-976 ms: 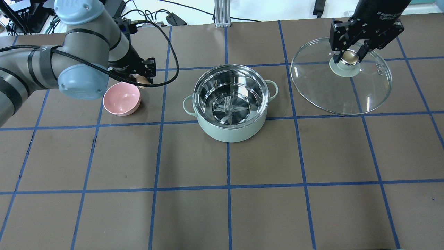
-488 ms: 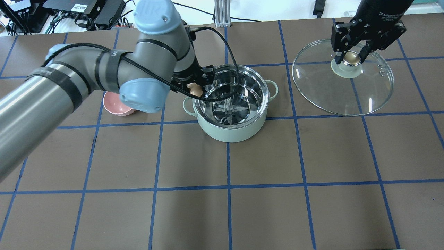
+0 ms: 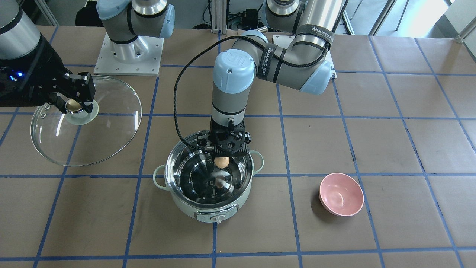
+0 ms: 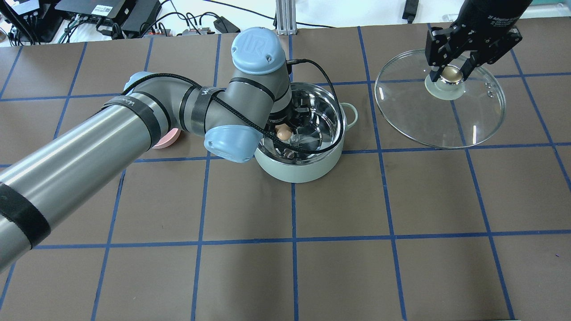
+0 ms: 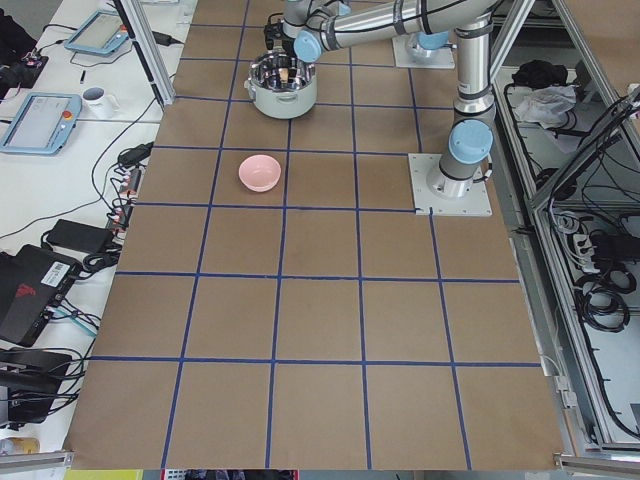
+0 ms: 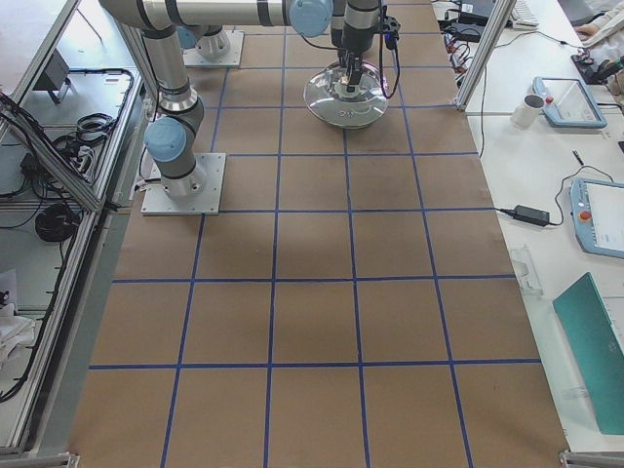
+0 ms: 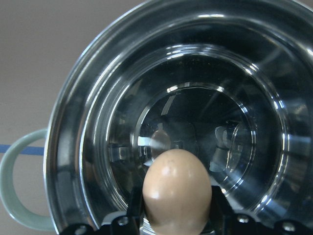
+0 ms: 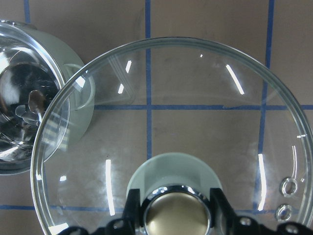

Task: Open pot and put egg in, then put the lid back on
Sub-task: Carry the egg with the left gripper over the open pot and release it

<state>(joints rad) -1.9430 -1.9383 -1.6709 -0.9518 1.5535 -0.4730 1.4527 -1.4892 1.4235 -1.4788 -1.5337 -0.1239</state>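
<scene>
The mint-green pot (image 3: 186, 210) (image 4: 308, 171) stands open mid-table, its steel inside bare. My left gripper (image 3: 222, 160) (image 4: 283, 132) is shut on the tan egg (image 3: 222, 162) (image 4: 283, 131) (image 7: 177, 191) and holds it above the pot's opening, over the middle. My right gripper (image 4: 449, 73) (image 3: 74, 105) is shut on the tan-gold knob (image 4: 450, 75) (image 8: 177, 215) of the glass lid (image 4: 473, 129) (image 3: 111, 123) (image 8: 195, 98), held level off to the pot's right, above the table. The pot also shows in the right wrist view (image 8: 73, 98) and the exterior left view (image 5: 282, 98).
An empty pink bowl (image 3: 341, 194) (image 5: 259, 173) sits on the table on my left of the pot, mostly hidden under my left arm in the overhead view (image 4: 169, 138). Blue tape lines grid the brown table. Cables and boxes lie beyond the far edge (image 4: 111, 13).
My left arm carried the egg rightward from beside the pink bowl, past the pot's rim, to over the pot's middle. The right gripper and lid stayed almost still.
</scene>
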